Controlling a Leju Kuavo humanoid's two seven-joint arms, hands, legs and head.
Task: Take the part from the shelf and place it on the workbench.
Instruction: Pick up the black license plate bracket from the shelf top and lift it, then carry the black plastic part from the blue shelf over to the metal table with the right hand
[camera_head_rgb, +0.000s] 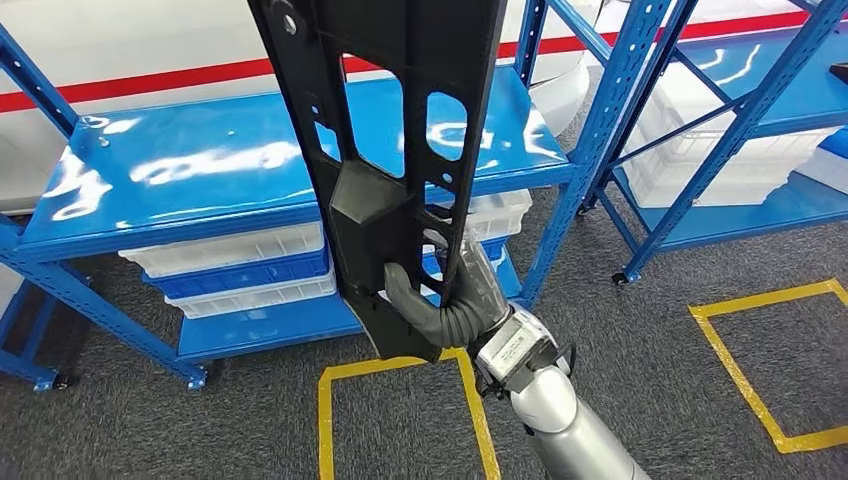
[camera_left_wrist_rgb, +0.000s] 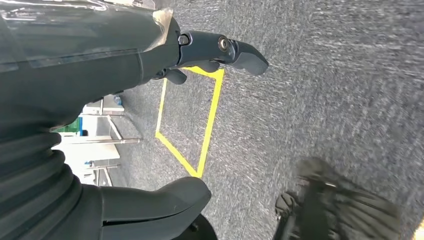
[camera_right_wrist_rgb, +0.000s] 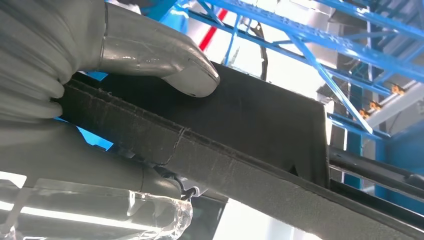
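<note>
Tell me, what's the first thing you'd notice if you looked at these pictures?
The big black part with holes in it, standing tall in the middle of the head view. The robot's right hand grips it near its lower end, thumb pressed on its face. Behind it is a shiny blue shelf with white and blue bins underneath, and yellow tape squares mark the grey floor.

The right hand (camera_head_rgb: 452, 300) grips the lower end of a long black part (camera_head_rgb: 385, 130), thumb wrapped across its front, holding it upright in front of a blue shelf (camera_head_rgb: 200, 170). White and blue bins (camera_head_rgb: 240, 265) sit stacked on the shelf's lower level. A second blue shelf (camera_head_rgb: 740, 110) stands at the far right. Yellow tape squares (camera_head_rgb: 760, 390) mark the grey carpet floor (camera_head_rgb: 620, 340).
</note>
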